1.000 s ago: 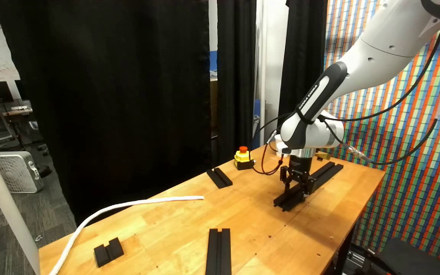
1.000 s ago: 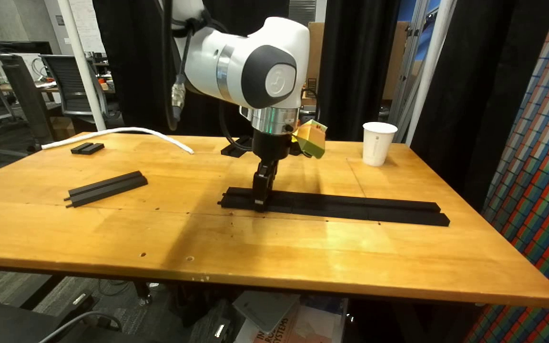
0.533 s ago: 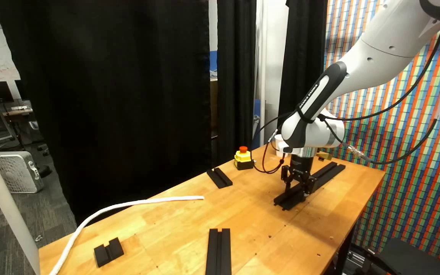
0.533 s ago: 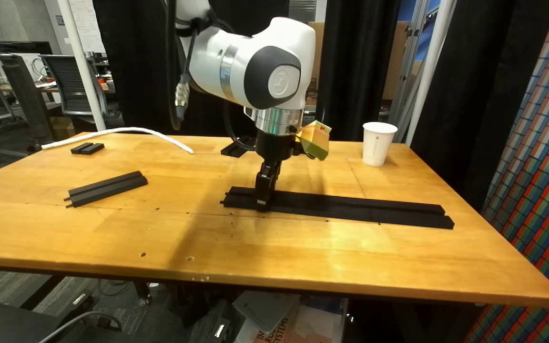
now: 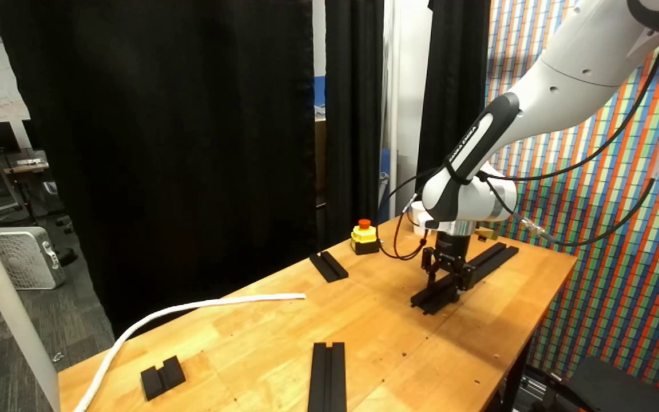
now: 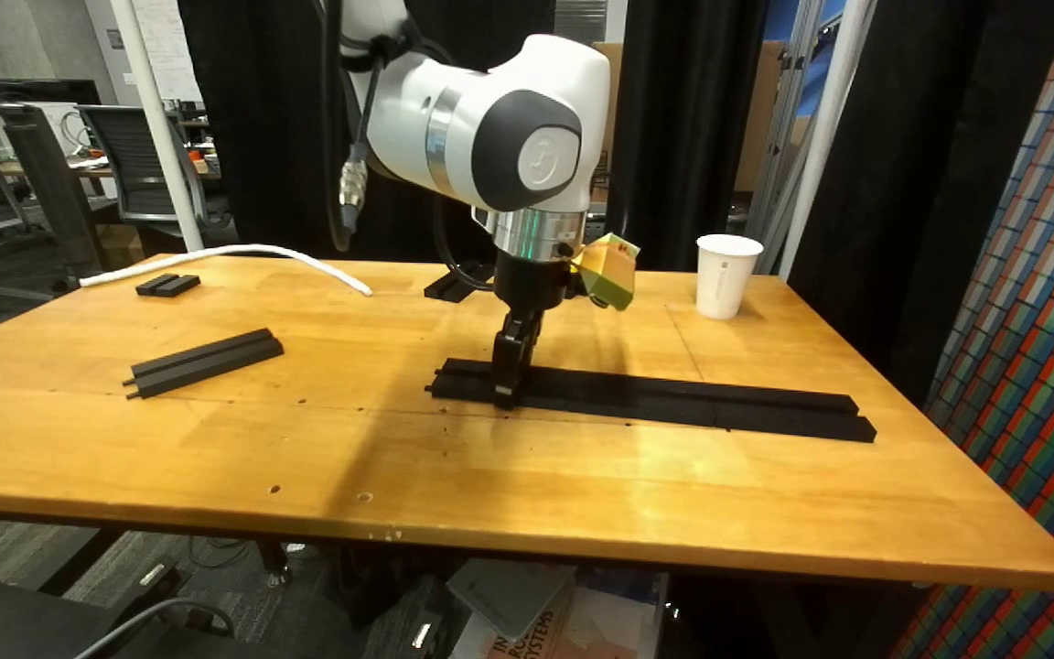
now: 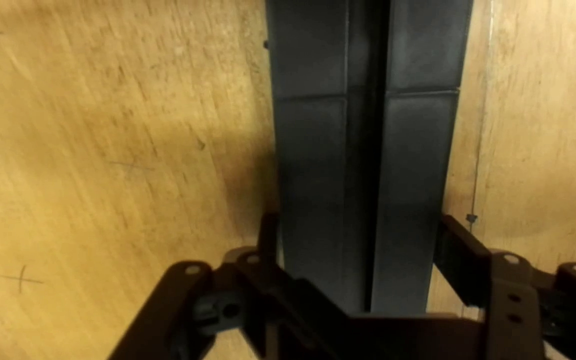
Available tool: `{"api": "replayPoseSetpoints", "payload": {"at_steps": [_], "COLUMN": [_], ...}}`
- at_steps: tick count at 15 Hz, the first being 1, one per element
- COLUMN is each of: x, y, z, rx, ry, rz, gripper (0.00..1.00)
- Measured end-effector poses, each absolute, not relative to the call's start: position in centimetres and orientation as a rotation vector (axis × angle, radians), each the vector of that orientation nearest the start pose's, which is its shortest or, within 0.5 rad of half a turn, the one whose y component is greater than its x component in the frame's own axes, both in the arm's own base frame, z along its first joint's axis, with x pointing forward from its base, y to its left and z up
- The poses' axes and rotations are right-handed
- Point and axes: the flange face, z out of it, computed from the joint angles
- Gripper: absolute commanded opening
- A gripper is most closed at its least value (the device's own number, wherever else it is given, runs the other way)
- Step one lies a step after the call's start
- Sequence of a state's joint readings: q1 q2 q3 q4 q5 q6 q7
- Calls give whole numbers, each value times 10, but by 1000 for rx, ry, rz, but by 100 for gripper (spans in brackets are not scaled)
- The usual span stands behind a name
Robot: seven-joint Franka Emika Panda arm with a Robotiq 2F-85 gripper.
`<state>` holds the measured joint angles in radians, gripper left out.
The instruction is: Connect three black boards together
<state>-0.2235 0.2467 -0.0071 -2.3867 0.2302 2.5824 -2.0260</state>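
on the wooden table, black boards lie end to end in a row; my gripper straddles the one at the pegged end, close by both edges, and i can't make out whether it pinches.

The wrist view crops the black boards at the top and blurs the gripper; in an exterior view the arm partly hides the cup.
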Motion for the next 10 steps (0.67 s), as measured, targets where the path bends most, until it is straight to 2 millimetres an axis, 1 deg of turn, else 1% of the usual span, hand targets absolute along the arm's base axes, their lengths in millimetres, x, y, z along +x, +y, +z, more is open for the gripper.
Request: {"api": "replayPoseSetpoints", "payload": {"at_steps": [3,6,8,10], "x": [483,483,485,487], "y": [-120,-121,-121,-117], "z": [209,211,217,230], "rx": [2267,2282,2302,2311], "ry": [2313,2294,2262,2227], "rz": [128,130,136,146], "gripper": [100,100,100,100]}}
